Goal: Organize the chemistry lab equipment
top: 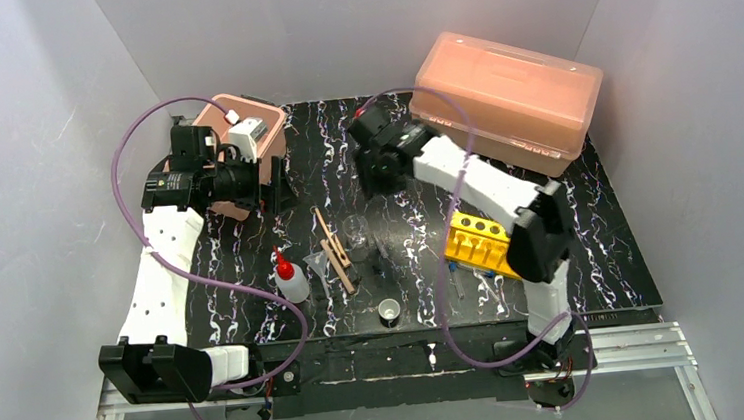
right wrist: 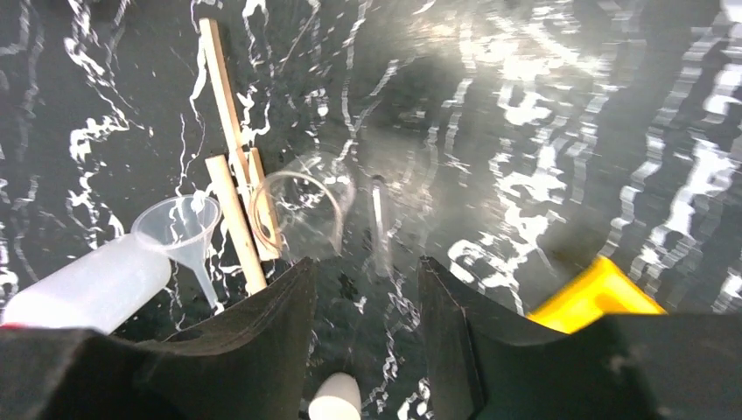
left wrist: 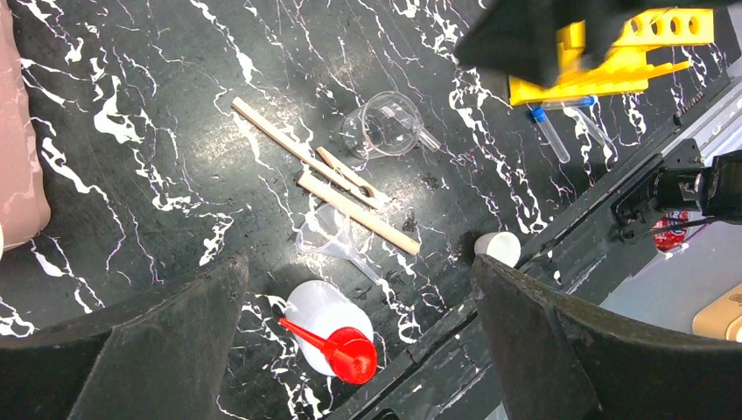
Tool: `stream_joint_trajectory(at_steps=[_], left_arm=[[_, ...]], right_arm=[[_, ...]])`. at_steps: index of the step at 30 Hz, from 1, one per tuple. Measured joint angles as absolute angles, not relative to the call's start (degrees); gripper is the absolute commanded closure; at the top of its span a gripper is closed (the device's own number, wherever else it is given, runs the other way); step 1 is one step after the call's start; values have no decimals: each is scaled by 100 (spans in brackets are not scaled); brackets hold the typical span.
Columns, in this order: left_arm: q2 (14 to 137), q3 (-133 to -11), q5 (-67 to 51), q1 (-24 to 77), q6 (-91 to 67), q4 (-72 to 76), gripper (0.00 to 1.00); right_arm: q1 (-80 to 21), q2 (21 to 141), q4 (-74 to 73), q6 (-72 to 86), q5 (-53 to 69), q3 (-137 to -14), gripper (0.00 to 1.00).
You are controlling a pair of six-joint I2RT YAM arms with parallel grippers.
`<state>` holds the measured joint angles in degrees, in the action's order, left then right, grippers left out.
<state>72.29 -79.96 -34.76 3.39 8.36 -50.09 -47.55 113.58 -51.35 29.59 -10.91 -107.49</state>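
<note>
- Clear glass beaker (top: 355,233): upright near the middle of the black marbled table (top: 607,252). All positions below are given from it.
- Right gripper (right wrist: 366,267): hangs over the beaker without touching it. Jaws stand partly apart with nothing between them.
- Left gripper (left wrist: 359,267): raised, well to the left of the beaker and farther back, by an open pink bin (top: 230,116). Jaws are spread to their widest and empty.
- Wooden clamps (top: 334,245): lying flat just left of the beaker. Contact with it cannot be told.
- Clear funnel (left wrist: 325,241): tipped over, left of the beaker, past the clamps.
- Small white squeeze bottle with red nozzle (top: 291,280): left of the beaker, nearer the arm bases.
- Tiny white cup (top: 389,311): on the base side of the beaker, close to the table's near edge.
- Yellow holed rack (top: 478,242): right of the beaker, partly hidden by the right arm. The holes in view look unfilled.
- Blue-capped clear tubes (left wrist: 551,136): right of the beaker, lying loose, not racked.
- Pink lidded box (top: 505,99): far right and behind the beaker, lid on.
- Step in hand, as judged: the right arm is addressing the beaker and nothing is gripped. With every item loose, the task looks early.
- Next move, as judged: lower the jaws to straddle the beaker, widening them if needed. Close gently on the slick glass, and keep clear of the clamps beside it.
</note>
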Motion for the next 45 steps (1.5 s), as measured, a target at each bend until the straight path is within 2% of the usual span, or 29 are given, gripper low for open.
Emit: stream_joint_trajectory(at_steps=[5,11,20,26,33,45], left_arm=[[7190,-7993,-3478,309,890,-5021,1],[7084,-7898,-3539,309,895,-5012,1],[7065,-7846,-3564,309,895,-4991,1],[7065,-7846,-3562,309,897,-4991,1],[7067,-7846,-3562,309,897,-4991,1],[7067,-7846,-3559,309,899,-4993,1]], right_arm=[[-4258,10038,-5451,2990,-1332,-10372,46],[-3795,8795,-5701,3157,-1499,-8811,46],[-3406,8718,-5661,3172,-1448,-7704,53],[-3150,8724,-5495,3127,-1436,-7575,52],[-3118,8741,-5276,3131,-1329,-7382,46],[-3057,8853,-4985,3156,-1175,-7133,47]])
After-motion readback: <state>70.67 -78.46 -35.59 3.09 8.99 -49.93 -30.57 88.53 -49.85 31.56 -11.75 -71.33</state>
